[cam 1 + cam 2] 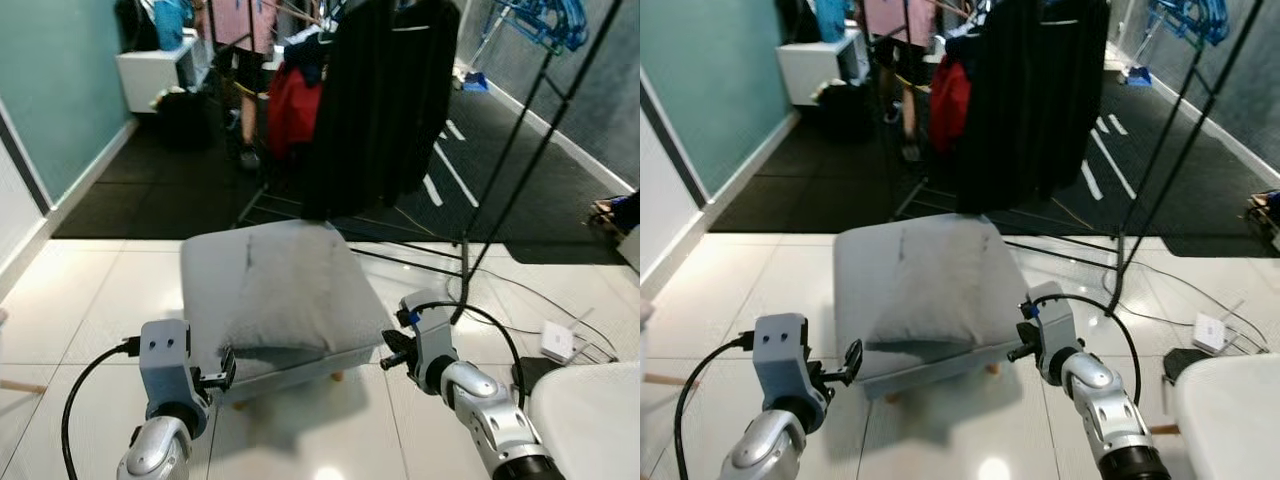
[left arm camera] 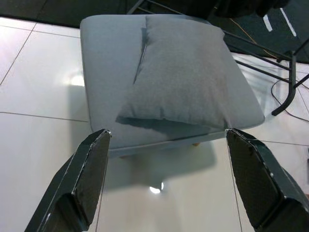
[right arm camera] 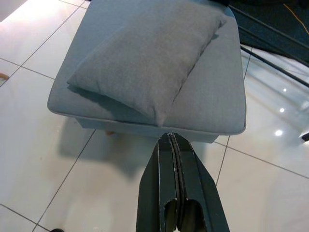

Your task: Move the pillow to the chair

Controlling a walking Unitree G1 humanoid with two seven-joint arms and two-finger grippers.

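The grey pillow [image 2: 181, 77] lay on the grey stool [image 2: 104, 72], ahead of both claws. The left gripper [image 2: 166, 179] was released; the right gripper [image 3: 177, 188] was clenched, empty.

Head eyes look forward and down; wrist views (nearer) share the pillow [image 2: 178, 77].

Two silver jointed arms end in grey blocky wrist housings; a black cable loops behind each. The left gripper [image 2: 166, 179] and right gripper [image 3: 176, 159] have long black fingers.
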